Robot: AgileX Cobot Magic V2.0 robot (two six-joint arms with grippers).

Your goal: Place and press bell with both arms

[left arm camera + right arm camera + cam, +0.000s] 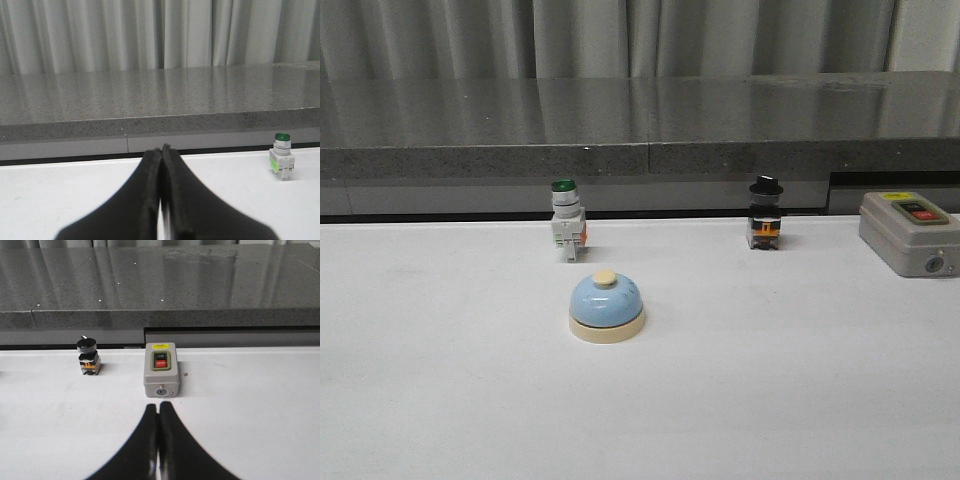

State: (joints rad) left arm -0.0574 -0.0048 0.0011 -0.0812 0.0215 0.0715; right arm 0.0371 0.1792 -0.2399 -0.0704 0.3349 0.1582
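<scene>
The light-blue dome bell (607,307) with cream base and cream button stands upright on the white table (440,380), near the middle, in the front view only. Neither arm shows in the front view. My left gripper (161,150) is shut and empty, high over the table; the bell is not in the left wrist view. My right gripper (159,406) is shut and empty, its tips well short of the grey switch box (160,370); the bell is not in the right wrist view.
A green-capped white push-button switch (566,220) stands behind the bell to the left and shows in the left wrist view (281,156). A black-knobbed switch (765,214) stands at back right. The grey box (910,232) sits far right. A dark stone ledge (640,130) bounds the back.
</scene>
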